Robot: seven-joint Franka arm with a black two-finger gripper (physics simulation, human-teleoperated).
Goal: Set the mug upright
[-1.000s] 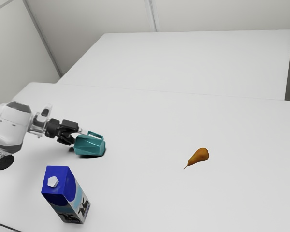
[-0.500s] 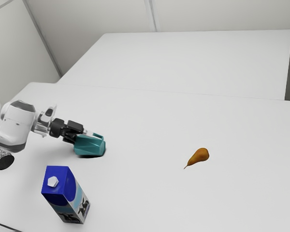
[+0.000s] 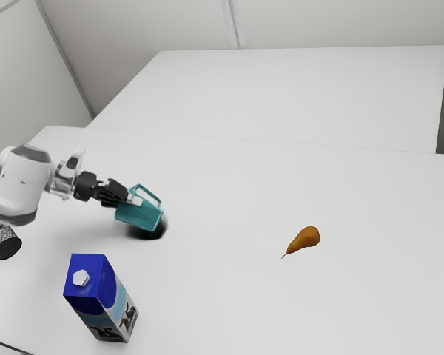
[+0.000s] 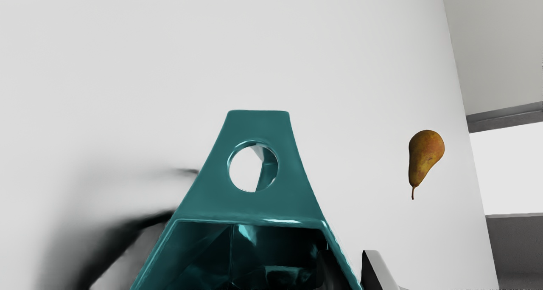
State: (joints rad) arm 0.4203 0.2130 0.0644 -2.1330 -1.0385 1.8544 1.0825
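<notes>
Ext. view: 1 arm [image 3: 18, 181], 1 gripper [image 3: 134, 200], 1 teal mug [image 3: 137, 215] at its tips, in the view's left half. Gripper's closed on the mug wall: wrist view has 1 finger [image 4: 333, 275] inside the mouth, the other finger [image 4: 381, 275] outside, wall btwn the 2. Mug's tilted, not upright, mouth twd the gripper, base slanting down & away; 1 handle [image 3: 157, 199] on its upper side. Dark shadow [image 3: 157, 232] on the table [image 3: 229, 296] under it; can't tell if the low edge touches. Also on the table: 1 carton [image 3: 96, 299], blue top w/ 1 white cap [image 3: 81, 278], standing nr the ext. view's bottom left; 1 pear [image 3: 305, 237], lying on its side w/ 1 stem, well apart from both, twd the ext. view's right. Total: 4 items, i.e. 1 mug, 1 carton, 1 pear, 1 black mesh bin at the ext. view's far left edge.
</notes>
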